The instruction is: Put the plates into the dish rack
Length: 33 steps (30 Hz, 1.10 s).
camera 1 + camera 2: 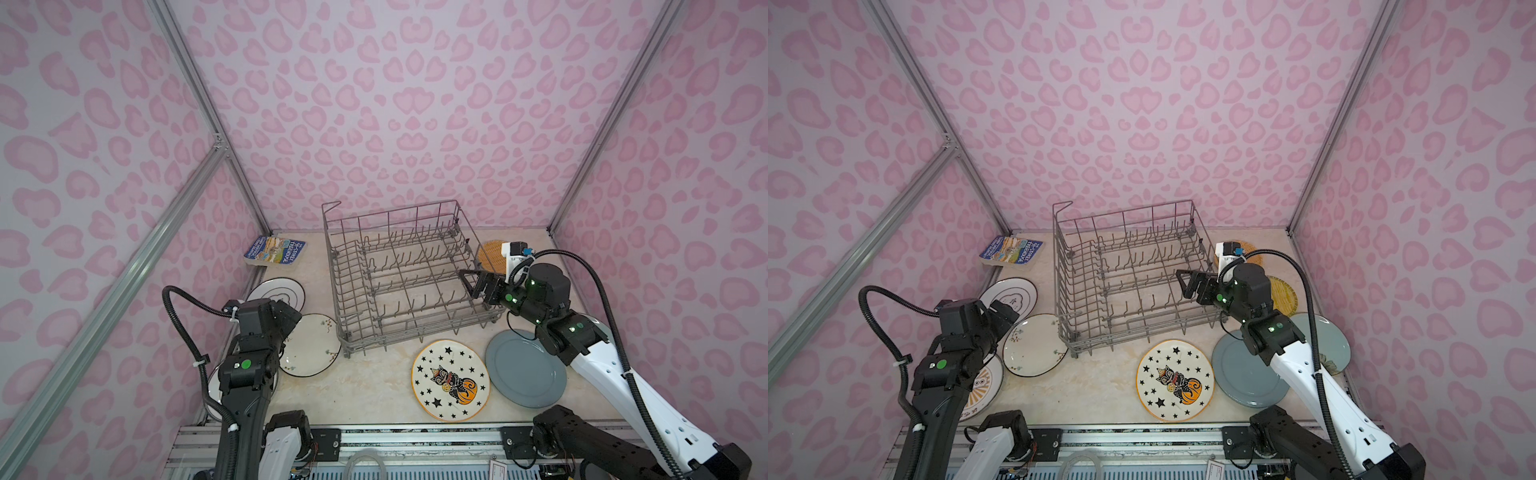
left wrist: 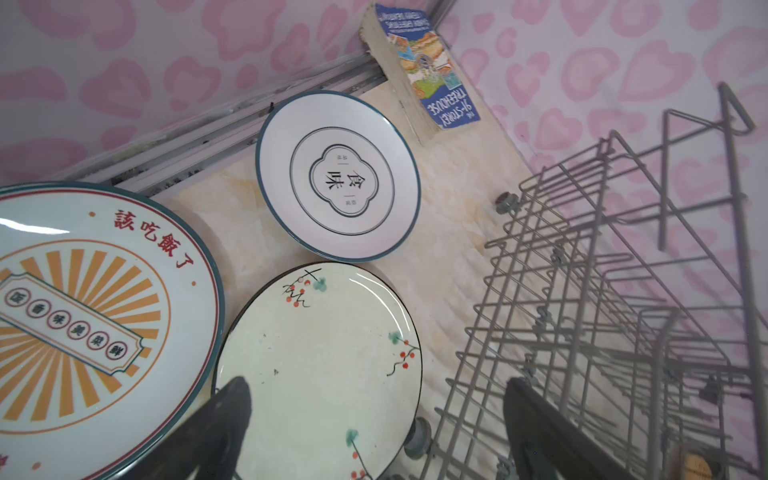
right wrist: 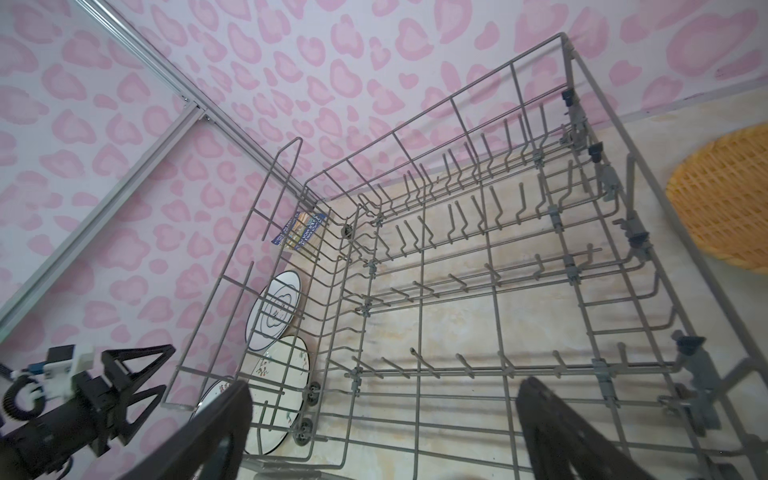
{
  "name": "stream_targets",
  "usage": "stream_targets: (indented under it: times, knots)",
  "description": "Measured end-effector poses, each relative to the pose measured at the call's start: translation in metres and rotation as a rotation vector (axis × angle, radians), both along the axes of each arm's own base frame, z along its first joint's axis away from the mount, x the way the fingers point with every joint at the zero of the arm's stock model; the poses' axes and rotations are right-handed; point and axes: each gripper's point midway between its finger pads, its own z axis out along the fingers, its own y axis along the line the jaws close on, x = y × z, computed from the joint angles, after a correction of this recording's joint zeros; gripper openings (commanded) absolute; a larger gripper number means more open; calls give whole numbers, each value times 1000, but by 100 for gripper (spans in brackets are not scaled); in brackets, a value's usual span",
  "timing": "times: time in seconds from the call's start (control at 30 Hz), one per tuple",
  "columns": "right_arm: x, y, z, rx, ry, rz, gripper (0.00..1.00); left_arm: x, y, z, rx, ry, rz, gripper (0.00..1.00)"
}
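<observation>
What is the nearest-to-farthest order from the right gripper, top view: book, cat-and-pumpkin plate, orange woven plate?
1. orange woven plate, just beyond the right gripper, far right.
2. cat-and-pumpkin plate, near edge, middle.
3. book, far left corner.

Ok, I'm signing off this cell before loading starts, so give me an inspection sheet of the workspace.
Surface: beige marbled tabletop, no spills seen.
Job's things: grey wire dish rack empty; eight round plates lie on the tabletop around it.
Clutter: blue paperback book, far left corner.
Grippers: left gripper open above cream blossom-painted plate; right gripper open over the rack; neither holds anything.
Cables: black corrugated conduits along both arms.
Surroundings: pink heart-patterned walls, aluminium frame.
</observation>
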Motion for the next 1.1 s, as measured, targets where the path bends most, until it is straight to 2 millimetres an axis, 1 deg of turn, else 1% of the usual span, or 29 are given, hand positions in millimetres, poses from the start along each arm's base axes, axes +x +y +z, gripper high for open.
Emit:
stream_targets:
  times: [0.07,0.13,0.2,0.3,0.33,0.4,0.5,0.57,0.63,0.67,0.73,0.77,0.87,0.93,1.0,1.1]
  knots:
    - [-5,15,2,17,-3,40,99,7,16,-16,-63,9,60,97]
    - [-12,30,2,19,0,86,99,15,32,-25,-101,6,98,97]
    - [-19,43,3,21,-5,126,99,20,54,-36,-149,-6,157,96]
    - [-22,53,3,27,-9,147,99,20,87,-58,-213,-23,250,97]
    - [-21,54,1,26,-6,146,99,21,94,-64,-231,-25,267,98]
    - [-21,59,-1,28,-1,158,99,29,106,-76,-266,-35,274,99]
    - [-23,65,-3,35,2,174,99,44,117,-87,-300,-24,245,95]
    - [-24,67,-2,40,-3,183,99,59,122,-87,-312,-44,203,93]
    - [-24,68,-3,39,-3,186,99,71,123,-89,-325,-56,161,92]
    - [-24,68,-4,36,-3,187,99,75,124,-91,-332,-57,149,92]
    - [-24,69,-5,32,-3,191,99,80,124,-96,-341,-55,127,89]
    - [-24,69,-5,30,-4,193,99,81,123,-101,-351,-48,115,86]
    - [-25,71,-5,30,-4,204,99,81,116,-112,-379,-31,87,86]
    - [-25,73,-4,34,-11,216,99,79,112,-118,-381,-29,73,85]
    - [-25,75,-3,39,-17,223,99,73,104,-128,-401,-9,69,85]
    - [-24,76,-4,41,-16,230,99,73,96,-135,-418,3,53,83]
